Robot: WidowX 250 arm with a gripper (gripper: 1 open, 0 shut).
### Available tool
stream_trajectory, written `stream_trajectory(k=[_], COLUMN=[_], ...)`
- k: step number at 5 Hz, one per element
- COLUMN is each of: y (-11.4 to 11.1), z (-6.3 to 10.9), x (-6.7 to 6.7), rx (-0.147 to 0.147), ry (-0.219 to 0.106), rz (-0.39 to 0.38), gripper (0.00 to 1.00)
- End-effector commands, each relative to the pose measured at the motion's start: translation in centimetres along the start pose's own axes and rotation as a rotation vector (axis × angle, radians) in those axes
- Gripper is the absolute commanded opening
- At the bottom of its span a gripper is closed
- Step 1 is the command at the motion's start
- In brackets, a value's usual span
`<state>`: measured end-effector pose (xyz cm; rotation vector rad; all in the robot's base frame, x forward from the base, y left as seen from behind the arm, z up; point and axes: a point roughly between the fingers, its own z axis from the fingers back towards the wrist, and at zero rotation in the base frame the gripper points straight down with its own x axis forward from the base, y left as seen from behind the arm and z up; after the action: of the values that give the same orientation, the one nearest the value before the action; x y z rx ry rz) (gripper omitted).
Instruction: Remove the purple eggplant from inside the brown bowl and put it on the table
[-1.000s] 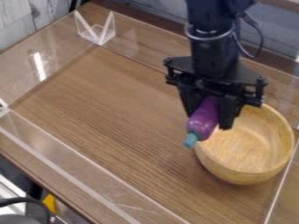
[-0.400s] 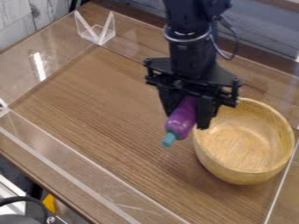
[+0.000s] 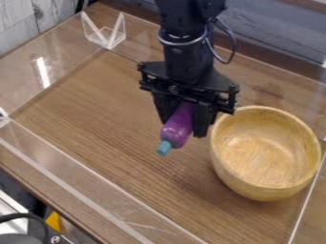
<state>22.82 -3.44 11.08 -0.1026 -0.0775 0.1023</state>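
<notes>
The black tool (image 3: 186, 122) points straight down over the middle of the counter (image 3: 90, 124), its fingers pressed in on the purple eggplant (image 3: 180, 125) and pinching it by the upper part. The eggplant hangs tilted, its teal-green stem tip lowest and angled toward the counter's near edge; the glossy purple body rises up between the dark fingers. It is clear of the wood surface, though how far above cannot be told.

The brown bowl (image 3: 265, 152) sits just beside the tool, toward the counter's right edge, upright, its thick rim and pale grained inside in plain view. The eggplant is outside the bowl's rim, on the side facing the counter's middle, not touching it.

Clear acrylic walls (image 3: 51, 67) run along the counter's edges. At the far left corner, a small clear angled stand (image 3: 105, 30) rests by the wall. The arm's dark column (image 3: 192, 38) rises from the tool toward the far edge, with a cable looping beside it.
</notes>
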Motion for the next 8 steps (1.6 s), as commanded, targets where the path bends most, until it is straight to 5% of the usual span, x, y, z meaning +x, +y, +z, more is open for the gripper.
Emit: stream_trajectory(k=[1, 4, 8], y=[0.1, 0.1, 0.0], z=[0.2, -2.4, -3.9], x=[0.0, -1.4, -2.1], rx=[0.003, 0.022, 0.034], ry=[-0.025, 0.033, 0.072], rz=[-0.005, -0.029, -0.029], gripper=[0.0, 0.0, 0.0])
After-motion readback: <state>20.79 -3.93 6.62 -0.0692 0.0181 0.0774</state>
